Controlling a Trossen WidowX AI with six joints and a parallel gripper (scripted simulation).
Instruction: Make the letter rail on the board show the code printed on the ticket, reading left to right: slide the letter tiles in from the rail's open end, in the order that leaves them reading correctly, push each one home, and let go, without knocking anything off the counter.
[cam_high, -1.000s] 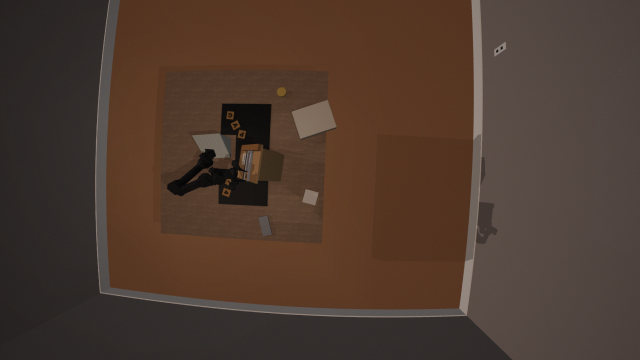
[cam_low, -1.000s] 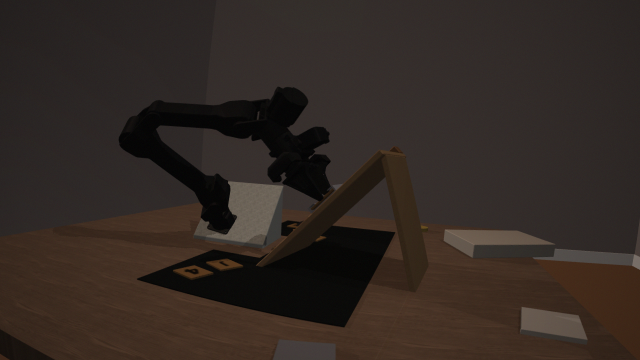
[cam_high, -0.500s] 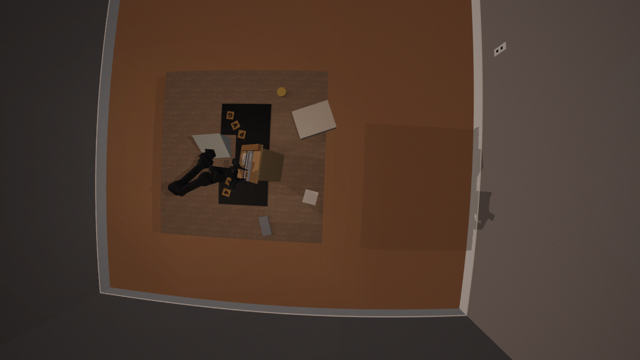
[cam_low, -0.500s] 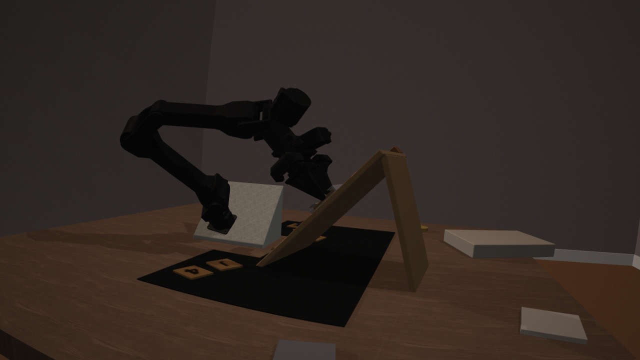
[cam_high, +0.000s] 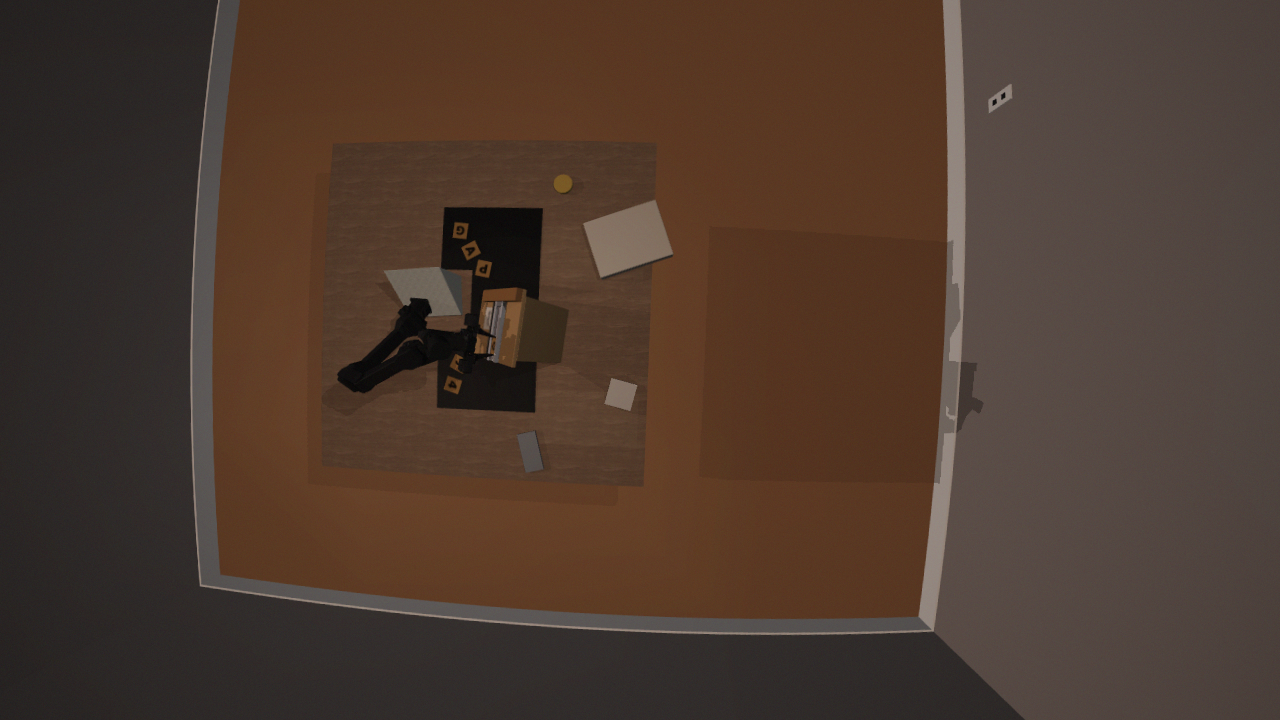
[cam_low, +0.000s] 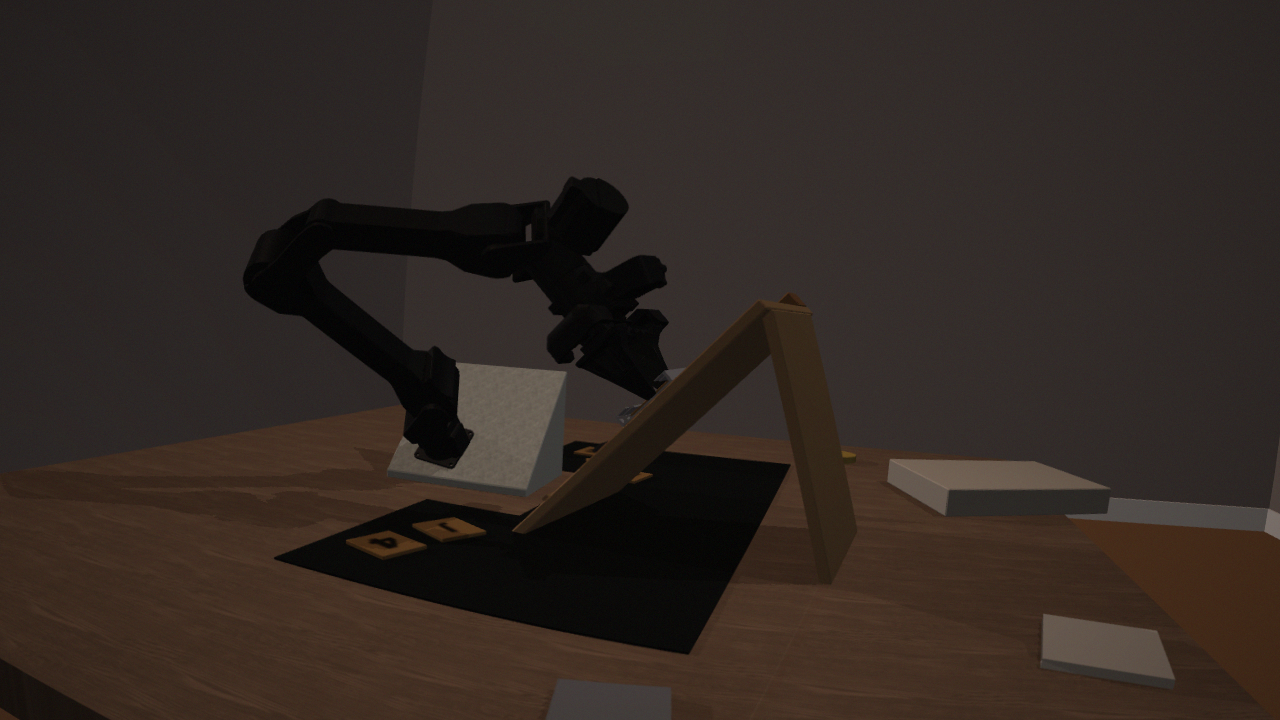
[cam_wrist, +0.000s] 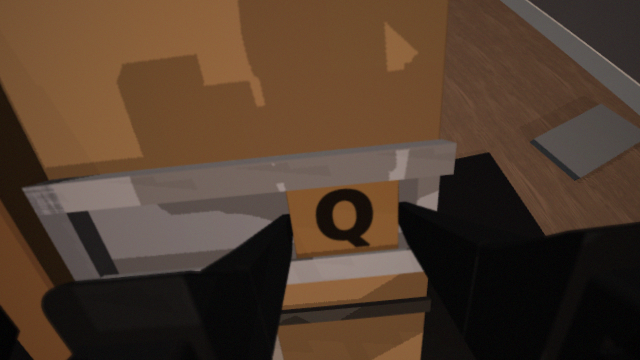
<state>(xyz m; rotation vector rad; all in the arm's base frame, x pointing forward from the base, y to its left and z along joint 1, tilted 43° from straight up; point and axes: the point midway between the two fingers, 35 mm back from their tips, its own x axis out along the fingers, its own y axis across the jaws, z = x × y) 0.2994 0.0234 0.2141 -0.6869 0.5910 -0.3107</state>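
My gripper (cam_high: 489, 346) (cam_low: 658, 392) (cam_wrist: 344, 216) is shut on the Q tile (cam_wrist: 345, 217), one finger at each side edge. The Q reads upright in the wrist view. The tile sits between the lips of the pale rail (cam_wrist: 240, 177) (cam_high: 497, 324), a little inside its open right end. The rail's channel left of the tile is empty up to a dark strip near the far end. The rail is on the leaning wooden board (cam_wrist: 325, 110) (cam_low: 662, 418). Tiles G (cam_high: 460, 230), A (cam_high: 470, 250) and P (cam_high: 483, 268) lie beyond the board. The ticket's print cannot be read.
Two more tiles (cam_low: 385, 543) (cam_low: 449, 529) lie on the black mat (cam_high: 501, 394) (cam_low: 626, 591). A pale wedge (cam_low: 514, 420) stands by the arm's base. A white box (cam_high: 626, 240), white slab (cam_high: 621, 394), grey slab (cam_high: 529, 451) (cam_wrist: 590, 140) and yellow disc (cam_high: 562, 183) surround the board.
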